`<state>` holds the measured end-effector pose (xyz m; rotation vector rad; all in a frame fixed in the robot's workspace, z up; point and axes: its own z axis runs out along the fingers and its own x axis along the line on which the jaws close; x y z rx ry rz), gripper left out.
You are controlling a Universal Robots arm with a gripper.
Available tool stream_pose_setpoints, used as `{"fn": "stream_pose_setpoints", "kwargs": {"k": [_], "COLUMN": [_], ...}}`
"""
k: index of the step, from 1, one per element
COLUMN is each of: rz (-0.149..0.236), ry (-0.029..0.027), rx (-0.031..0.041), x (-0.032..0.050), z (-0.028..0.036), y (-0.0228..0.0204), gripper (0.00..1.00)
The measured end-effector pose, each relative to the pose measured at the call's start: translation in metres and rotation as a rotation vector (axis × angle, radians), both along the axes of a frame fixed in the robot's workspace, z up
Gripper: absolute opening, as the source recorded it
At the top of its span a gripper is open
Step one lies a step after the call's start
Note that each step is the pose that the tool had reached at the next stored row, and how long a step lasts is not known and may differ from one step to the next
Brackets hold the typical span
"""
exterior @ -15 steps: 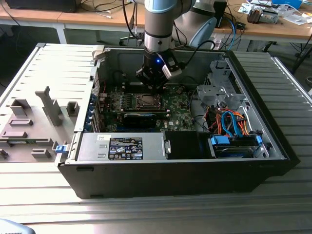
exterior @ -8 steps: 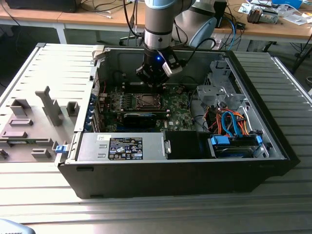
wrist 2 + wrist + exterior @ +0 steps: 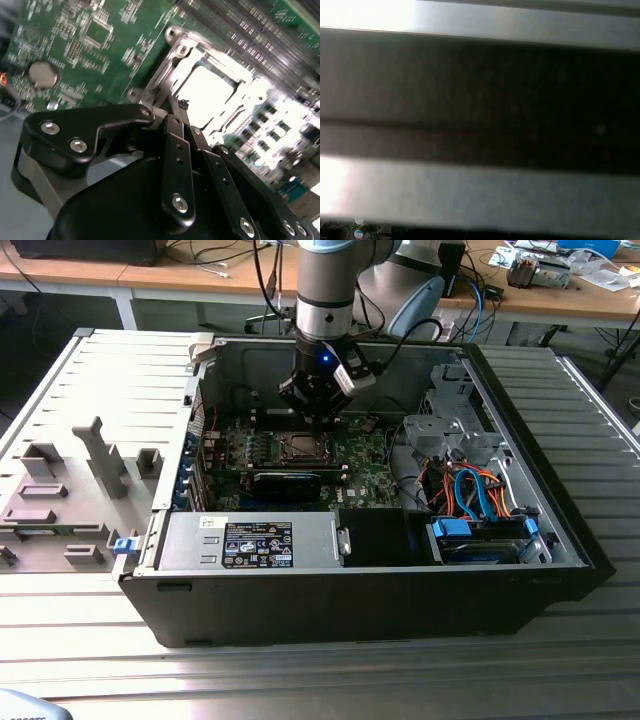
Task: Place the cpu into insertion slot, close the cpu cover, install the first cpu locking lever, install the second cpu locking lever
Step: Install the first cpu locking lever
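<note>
One arm is reaching down into an open computer case [image 3: 560,540], its gripper [image 3: 318,418] hanging just above the insertion slot [image 3: 300,448] on the green motherboard [image 3: 365,475]. In the second wrist view the gripper [image 3: 181,111] is showing its fingers [image 3: 175,135] drawn narrow, tips together with nothing between them, beside the socket. The cpu [image 3: 205,92] is appearing to sit in the slot, ringed by the silvery cpu cover [image 3: 227,117], though glare is washing out the detail there.
</note>
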<state>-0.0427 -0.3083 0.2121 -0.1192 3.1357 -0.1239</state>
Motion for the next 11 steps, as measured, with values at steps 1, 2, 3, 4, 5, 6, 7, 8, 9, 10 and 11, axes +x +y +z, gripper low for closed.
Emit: {"fn": "stream_pose_setpoints", "kwargs": {"k": [1,2,3,4,5,6,7,8,9,10,11], "rz": [0.0,0.0,-0.001,-0.005,-0.011,-0.018,-0.026,-0.034,-0.04,-0.047,-0.051], "ry": [0.0,0.0,0.0,0.0,0.0,0.0,0.0001,0.0001,0.0001,0.0,-0.0001], "rx": [0.0002,0.0001,0.0002,0.0,-0.0006,-0.001,-0.0013,-0.0009,-0.0005,0.0004,0.0011], "x": [0.0001,0.0001,0.0,0.0001,0.0,0.0,0.0,0.0,0.0,0.0,-0.0001], "z": [-0.0001,0.0,-0.0001,-0.0001,-0.0001,0.0001,0.0008,0.0023,0.0033,0.0053,0.0078], "y": [-0.0068,-0.0105,-0.0132,-0.0137,-0.0137,-0.0137,-0.0138,-0.0137,-0.0137,-0.0138,-0.0137], "gripper": [0.11,0.11,0.11,0.11,0.11,0.11,0.11,0.11,0.11,0.11,0.11]}}
